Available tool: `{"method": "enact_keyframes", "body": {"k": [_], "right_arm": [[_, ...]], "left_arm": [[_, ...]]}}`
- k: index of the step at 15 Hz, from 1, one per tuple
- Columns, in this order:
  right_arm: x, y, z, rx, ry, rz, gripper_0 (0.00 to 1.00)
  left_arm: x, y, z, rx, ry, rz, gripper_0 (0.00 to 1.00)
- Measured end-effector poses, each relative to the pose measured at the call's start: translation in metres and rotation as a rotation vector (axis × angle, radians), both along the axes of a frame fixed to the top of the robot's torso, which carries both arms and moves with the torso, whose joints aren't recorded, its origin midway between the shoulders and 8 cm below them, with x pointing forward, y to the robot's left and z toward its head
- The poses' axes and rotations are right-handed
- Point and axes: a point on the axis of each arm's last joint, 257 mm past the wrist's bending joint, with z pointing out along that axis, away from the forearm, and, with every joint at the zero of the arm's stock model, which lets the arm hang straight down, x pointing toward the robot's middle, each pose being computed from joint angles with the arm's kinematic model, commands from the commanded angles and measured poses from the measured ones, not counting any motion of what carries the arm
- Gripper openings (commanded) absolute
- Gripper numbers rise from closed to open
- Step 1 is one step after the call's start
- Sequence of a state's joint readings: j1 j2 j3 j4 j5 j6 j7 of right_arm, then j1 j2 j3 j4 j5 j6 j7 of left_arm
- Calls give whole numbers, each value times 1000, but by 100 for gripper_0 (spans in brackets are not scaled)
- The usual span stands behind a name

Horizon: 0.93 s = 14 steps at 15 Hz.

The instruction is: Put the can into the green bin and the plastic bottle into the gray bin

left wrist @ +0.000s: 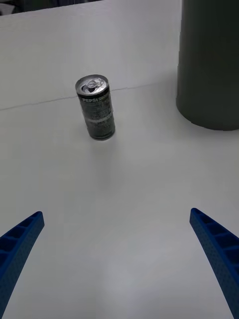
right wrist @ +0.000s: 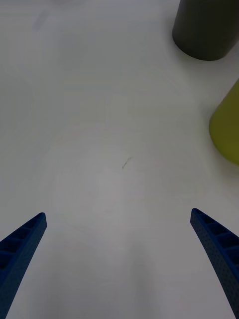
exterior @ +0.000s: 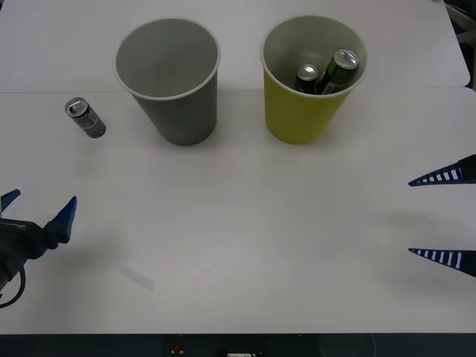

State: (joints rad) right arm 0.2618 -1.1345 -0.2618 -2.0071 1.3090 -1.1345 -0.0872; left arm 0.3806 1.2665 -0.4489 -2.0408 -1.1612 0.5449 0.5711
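A small dark can (exterior: pixel 85 117) with a silver top stands upright on the white table (exterior: pixel 245 238) at the far left, left of the gray bin (exterior: pixel 171 78); the left wrist view has the can (left wrist: pixel 96 107) ahead of the fingers. The green bin (exterior: pixel 309 74) stands right of the gray one and holds two cans (exterior: pixel 327 73). My left gripper (exterior: pixel 37 212) is open near the table's left front, short of the can. At the right edge my right gripper (exterior: pixel 442 218) is open over bare table. The plastic bottle is out of view.
Both bins stand side by side at the back middle of the table, the gray bin (left wrist: pixel 211 60) close beside the can and the green bin (right wrist: pixel 226 127) ahead of the right gripper. A seam runs across the table behind the can.
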Motion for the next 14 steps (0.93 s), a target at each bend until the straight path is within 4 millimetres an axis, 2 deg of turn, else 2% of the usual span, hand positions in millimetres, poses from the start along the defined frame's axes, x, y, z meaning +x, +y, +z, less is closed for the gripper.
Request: {"method": "enact_keyframes", "body": {"k": [7,14], "right_arm": [[0,0,0,0,0,0,100],[0,0,0,0,0,0,100]], "left_arm": [[33,22,-16,-75,-91,85,100],[92,8,-31,-76,-137,94,100]]}}
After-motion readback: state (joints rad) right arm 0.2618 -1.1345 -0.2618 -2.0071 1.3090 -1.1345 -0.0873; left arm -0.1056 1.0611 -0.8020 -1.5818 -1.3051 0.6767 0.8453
